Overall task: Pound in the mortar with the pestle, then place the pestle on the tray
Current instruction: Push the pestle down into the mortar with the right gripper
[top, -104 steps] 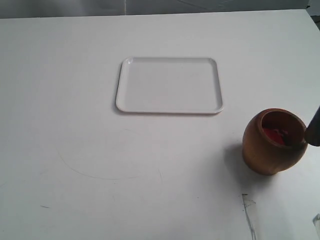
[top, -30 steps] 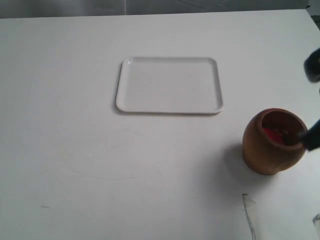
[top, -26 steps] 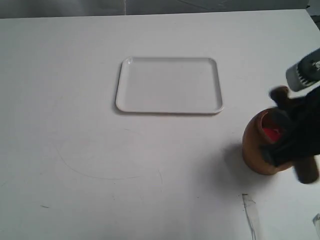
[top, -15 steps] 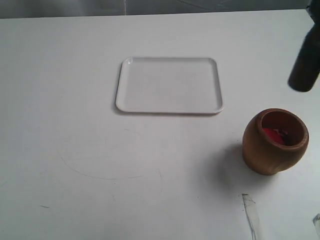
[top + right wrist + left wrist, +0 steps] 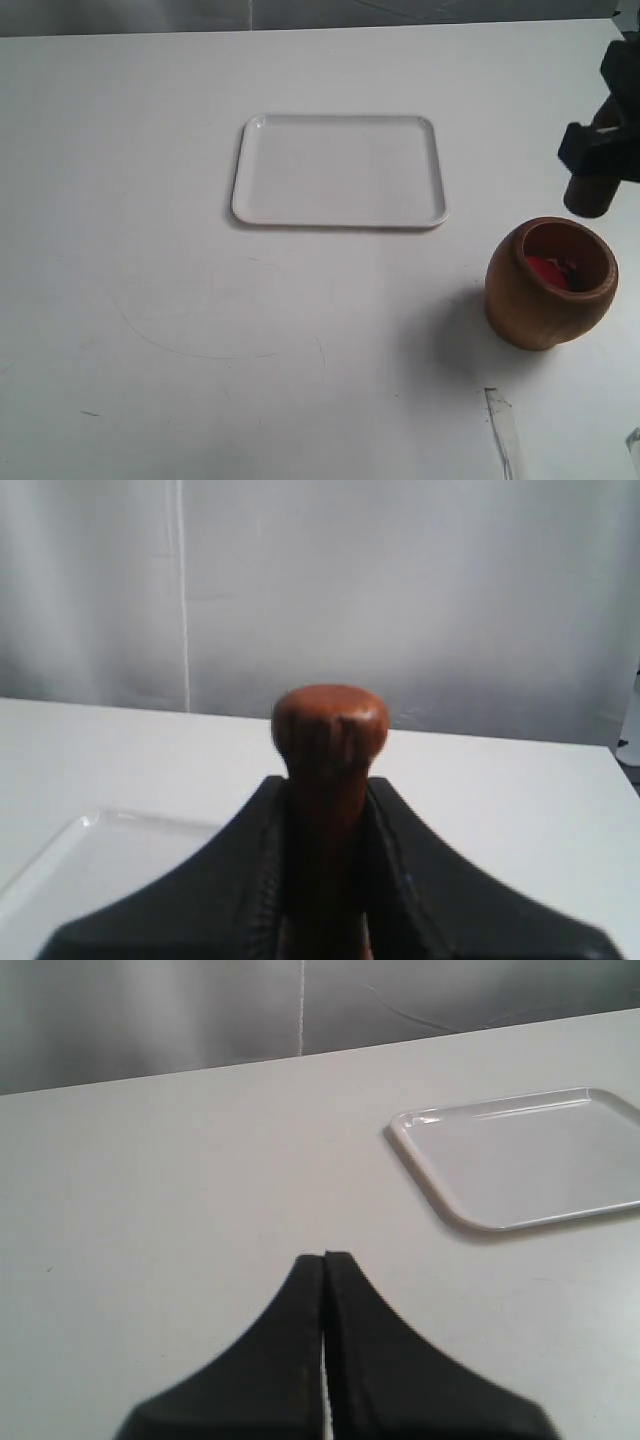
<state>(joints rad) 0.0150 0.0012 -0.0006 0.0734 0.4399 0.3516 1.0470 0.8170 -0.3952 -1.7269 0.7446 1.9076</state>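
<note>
The right gripper is at the right edge of the exterior view, raised above the table, and it pinches the pestle between its two black fingers. In the right wrist view the pestle stands straight between the fingers, and its rounded reddish-brown end comes out past the fingertips. In the exterior view the thick dark end of the pestle points down, and it is outside the mortar, near its rim but not touching it. The mortar stands upright on the table at the right side, well apart from the tray, and a red piece shows inside its dark mouth. The tray lies flat near the middle of the table, with nothing on it. The left gripper shows only in its own wrist view – the two fingers are pressed together with no gap, and they hold nothing. It hangs over bare table, with a corner of the tray near it on one side. How high the left gripper is above the table I cannot tell.
</note>
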